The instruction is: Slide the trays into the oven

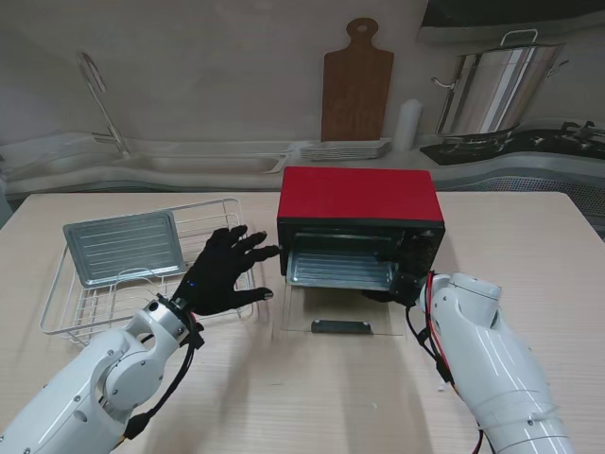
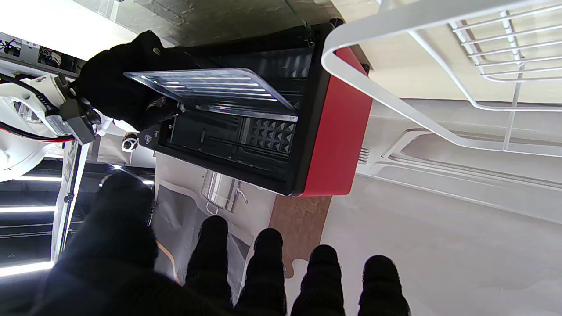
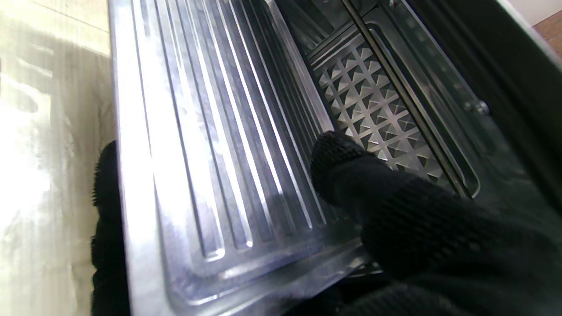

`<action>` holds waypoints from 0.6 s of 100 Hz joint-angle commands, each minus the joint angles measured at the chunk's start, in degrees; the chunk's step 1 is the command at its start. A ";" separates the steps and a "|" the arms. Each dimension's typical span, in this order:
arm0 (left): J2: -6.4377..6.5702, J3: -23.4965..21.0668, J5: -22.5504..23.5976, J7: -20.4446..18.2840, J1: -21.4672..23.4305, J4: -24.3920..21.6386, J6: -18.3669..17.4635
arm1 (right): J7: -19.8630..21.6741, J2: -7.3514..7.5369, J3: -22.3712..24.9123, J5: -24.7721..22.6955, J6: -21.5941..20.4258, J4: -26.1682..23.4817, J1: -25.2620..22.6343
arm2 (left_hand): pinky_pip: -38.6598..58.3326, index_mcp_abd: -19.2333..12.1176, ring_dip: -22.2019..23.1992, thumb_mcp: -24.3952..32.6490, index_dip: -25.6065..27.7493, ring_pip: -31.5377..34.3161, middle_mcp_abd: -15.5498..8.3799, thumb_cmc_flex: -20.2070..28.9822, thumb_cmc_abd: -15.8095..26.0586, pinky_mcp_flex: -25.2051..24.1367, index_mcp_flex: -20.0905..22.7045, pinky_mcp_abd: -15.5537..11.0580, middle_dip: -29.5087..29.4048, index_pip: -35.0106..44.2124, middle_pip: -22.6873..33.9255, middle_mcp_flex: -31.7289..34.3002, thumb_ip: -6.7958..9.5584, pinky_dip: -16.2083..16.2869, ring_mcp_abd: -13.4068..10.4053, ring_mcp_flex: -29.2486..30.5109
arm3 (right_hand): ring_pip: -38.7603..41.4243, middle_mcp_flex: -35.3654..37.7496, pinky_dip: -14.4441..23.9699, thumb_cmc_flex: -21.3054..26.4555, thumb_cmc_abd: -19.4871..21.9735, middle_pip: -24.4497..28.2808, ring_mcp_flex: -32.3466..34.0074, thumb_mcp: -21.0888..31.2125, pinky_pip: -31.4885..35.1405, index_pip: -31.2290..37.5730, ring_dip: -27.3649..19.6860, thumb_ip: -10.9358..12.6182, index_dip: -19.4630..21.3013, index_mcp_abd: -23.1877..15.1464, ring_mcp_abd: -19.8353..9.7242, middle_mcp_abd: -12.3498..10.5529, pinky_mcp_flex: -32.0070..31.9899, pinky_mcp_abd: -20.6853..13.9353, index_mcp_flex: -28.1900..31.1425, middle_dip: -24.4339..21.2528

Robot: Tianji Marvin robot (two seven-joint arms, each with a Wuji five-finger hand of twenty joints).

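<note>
1. right hand (image 3: 395, 228) grasping tray (image 1: 340, 270) at its near right corner, thumb on top, to steer it into oven (image 1: 359, 213).
2. left hand (image 1: 222, 270) released, fingers spread, empty by oven's left edge, maybe steadying.
3. second tray (image 1: 123, 246) waiting in rack (image 1: 71, 317), far left.

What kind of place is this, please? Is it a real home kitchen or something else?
It looks like a kitchen, possibly a staged one. Behind the table there is a sink with a faucet, a big steel pot on a stove, and a wooden cutting board against the wall. A red oven stands on the table.
</note>
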 commanded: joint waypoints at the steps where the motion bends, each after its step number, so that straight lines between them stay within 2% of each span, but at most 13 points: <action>1: -0.36 -0.01 0.01 -0.79 0.35 -0.32 -0.04 | 0.59 -0.19 0.35 -0.38 -0.16 0.37 -0.41 | -2.51 -0.31 -0.55 -1.59 0.22 -0.48 -0.49 -0.80 1.91 -0.83 -0.58 -1.48 -0.91 0.50 0.27 -2.00 -0.14 -0.76 -1.07 -1.65 | 0.97 -1.39 0.83 -1.71 -0.26 0.80 -1.09 -1.14 1.15 0.25 0.88 2.18 -0.84 -0.70 -0.62 -0.81 0.24 1.02 -2.15 0.24; 19: -0.36 0.00 0.01 -0.74 0.29 -0.27 -0.09 | 0.73 -0.11 0.73 -0.66 -0.17 0.35 -0.66 | -2.50 -0.30 -0.54 -1.56 0.25 -0.46 -0.57 -0.85 1.91 -0.81 -0.59 -1.48 -0.91 0.50 0.24 -1.96 -0.15 -0.75 -1.10 -1.60 | 0.86 -1.72 1.11 -2.01 -0.02 0.83 -1.50 -1.40 0.81 0.49 0.87 2.19 -1.19 -0.79 -0.53 -0.95 -0.09 1.17 -2.46 0.24; 35: -0.35 0.00 0.02 -0.76 0.25 -0.26 -0.15 | 1.14 0.11 1.33 -0.62 0.24 -0.60 -1.50 | -2.48 -0.32 -0.55 -1.51 0.27 -0.47 -0.59 -0.85 1.90 -0.78 -0.59 -1.43 -0.89 0.49 0.25 -1.91 -0.15 -0.74 -1.12 -1.63 | -0.78 -2.49 0.76 -2.67 0.20 0.08 -2.57 -1.68 -1.20 0.48 0.14 2.33 -1.74 -0.72 -0.14 -0.70 -1.12 2.70 -3.20 -0.11; 44: -0.36 0.00 0.00 -0.71 0.21 -0.23 -0.22 | 1.14 0.17 1.73 0.09 0.45 -1.27 -2.01 | -2.48 -0.37 -0.55 -1.51 0.28 -0.47 -0.58 -0.89 1.91 -0.78 -0.55 -1.43 -0.88 0.51 0.26 -1.90 -0.16 -0.74 -1.10 -1.62 | -1.62 -2.27 0.58 -2.90 0.23 -0.34 -1.87 -1.74 -1.78 0.38 -0.31 2.42 -2.22 -0.50 0.23 -0.23 0.08 3.24 -3.35 -0.32; 60: -0.39 -0.04 -0.01 -0.59 0.21 -0.24 -0.26 | 1.05 0.14 1.99 0.59 0.74 -1.37 -2.09 | -2.48 -0.22 -0.55 -1.46 0.30 -0.46 -0.47 -0.83 1.83 -0.78 -0.54 -1.43 -0.87 0.50 0.26 -1.91 -0.15 -0.74 -1.10 -1.63 | 1.22 -1.35 1.51 -2.90 0.22 0.73 0.85 -1.69 1.80 0.31 0.87 2.45 -2.75 0.31 0.97 0.67 4.91 2.66 -3.00 0.14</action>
